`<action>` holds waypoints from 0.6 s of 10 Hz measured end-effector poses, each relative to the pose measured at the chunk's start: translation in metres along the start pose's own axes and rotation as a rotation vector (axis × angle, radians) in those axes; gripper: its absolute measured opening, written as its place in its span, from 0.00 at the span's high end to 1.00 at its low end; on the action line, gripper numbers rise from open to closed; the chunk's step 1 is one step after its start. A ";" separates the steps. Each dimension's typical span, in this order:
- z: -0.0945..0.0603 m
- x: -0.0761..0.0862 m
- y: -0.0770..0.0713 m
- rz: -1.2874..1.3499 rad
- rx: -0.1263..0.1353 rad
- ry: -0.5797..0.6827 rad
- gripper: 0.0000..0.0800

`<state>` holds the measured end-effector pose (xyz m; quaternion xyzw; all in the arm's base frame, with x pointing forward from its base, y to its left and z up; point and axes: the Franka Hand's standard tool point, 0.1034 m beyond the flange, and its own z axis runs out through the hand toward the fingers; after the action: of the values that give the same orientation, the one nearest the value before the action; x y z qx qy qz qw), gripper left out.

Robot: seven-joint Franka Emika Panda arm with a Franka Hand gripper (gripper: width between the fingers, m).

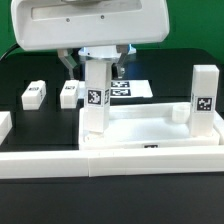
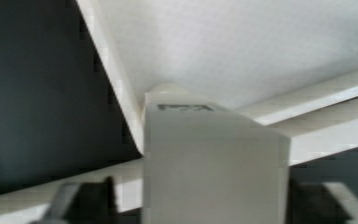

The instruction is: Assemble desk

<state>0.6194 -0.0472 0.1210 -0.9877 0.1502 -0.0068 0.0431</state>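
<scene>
A black table (image 1: 25,65) fills the scene, bounded along the near side by a long low white border wall (image 1: 60,165). The white tray-like desk top (image 1: 150,130) lies flat on the table just behind that wall.

One square white leg (image 1: 95,108) stands upright at the desk top's corner on the exterior view's left, with a black-and-white tag on its near face. A second leg (image 1: 203,95) stands upright at the corner on the exterior view's right, also tagged.

Two more legs lie loose on the table, one of them close beside the desk top: one (image 1: 33,93) toward the exterior view's left and another (image 1: 68,93) just beside it. Behind the standing leg, the marker board (image 1: 132,88) lies flat.

The gripper (image 1: 97,68) hangs directly over the first leg, under the arm's bulky white housing (image 1: 90,25). In the wrist view the leg (image 2: 211,150) rises between the dark fingers (image 2: 91,200), with the desk top (image 2: 247,50) behind it and the table (image 2: 34,100) to one side. The gripper (image 2: 202,205) is spread, straddling the leg, and a thin gap seems to show on each side.
</scene>
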 end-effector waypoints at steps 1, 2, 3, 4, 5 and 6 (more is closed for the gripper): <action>0.000 0.000 0.000 0.065 -0.001 0.000 0.64; 0.001 0.000 0.000 0.129 0.000 -0.001 0.64; 0.001 0.000 0.000 0.206 0.000 -0.001 0.64; 0.001 0.000 0.000 0.266 0.000 -0.002 0.64; 0.001 0.000 -0.001 0.336 0.001 -0.001 0.64; 0.002 0.002 0.001 0.405 0.012 -0.001 0.64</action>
<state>0.6213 -0.0485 0.1193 -0.9370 0.3457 0.0015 0.0496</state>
